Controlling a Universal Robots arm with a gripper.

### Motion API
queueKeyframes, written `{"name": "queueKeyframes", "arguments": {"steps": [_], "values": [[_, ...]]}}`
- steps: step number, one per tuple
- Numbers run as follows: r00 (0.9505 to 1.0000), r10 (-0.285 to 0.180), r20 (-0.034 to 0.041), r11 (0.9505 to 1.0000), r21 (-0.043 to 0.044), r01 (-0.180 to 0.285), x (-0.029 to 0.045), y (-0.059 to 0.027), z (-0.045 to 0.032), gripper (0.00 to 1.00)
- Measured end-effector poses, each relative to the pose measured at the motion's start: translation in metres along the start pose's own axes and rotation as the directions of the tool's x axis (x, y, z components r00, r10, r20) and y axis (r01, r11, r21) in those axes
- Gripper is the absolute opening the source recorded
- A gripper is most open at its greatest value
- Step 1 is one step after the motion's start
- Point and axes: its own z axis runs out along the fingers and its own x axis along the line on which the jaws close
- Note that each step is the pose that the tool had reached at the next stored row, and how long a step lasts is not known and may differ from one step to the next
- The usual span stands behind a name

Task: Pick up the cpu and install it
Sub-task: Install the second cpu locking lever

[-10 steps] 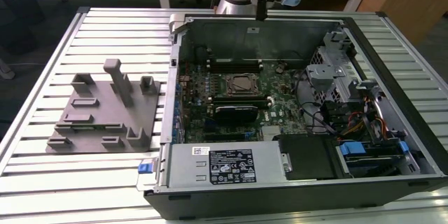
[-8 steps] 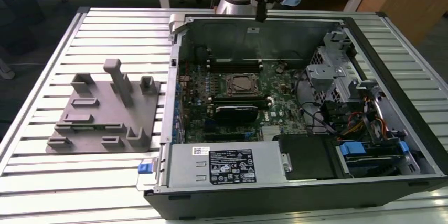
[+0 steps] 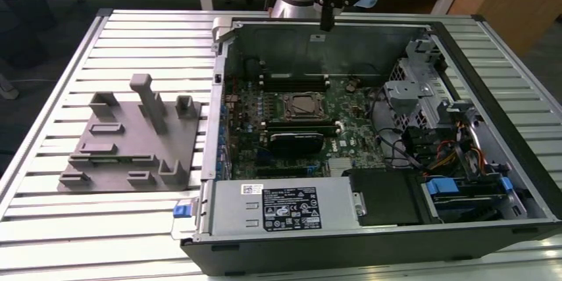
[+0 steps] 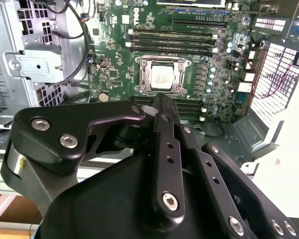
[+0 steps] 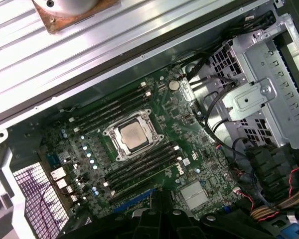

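Silver-grey cpu (image 5: 133, 135) already lay flat in the socket (image 4: 162, 75) on the green motherboard (image 3: 299, 126), while the gripper (image 3: 327, 14) hung well above with jaws closed on nothing, so seating looked done, latching perhaps pending.

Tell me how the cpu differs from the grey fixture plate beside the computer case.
The cpu is a small, flat, silver-grey square; the fixture plate is far larger, matte grey, with upright blocks and posts rising from it. The cpu sits inside the case, in the metal-framed socket on the green motherboard; the fixture plate lies outside, on the slatted table. Both lie flat, and the gripper touches neither.
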Motion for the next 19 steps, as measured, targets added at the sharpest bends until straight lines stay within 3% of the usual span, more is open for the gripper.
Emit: {"name": "queueKeyframes", "arguments": {"steps": [19], "values": [[1.0,0.0,0.0,1.0,0.0,0.0,0.0007,-0.0001,0.0116,0.11]]}}
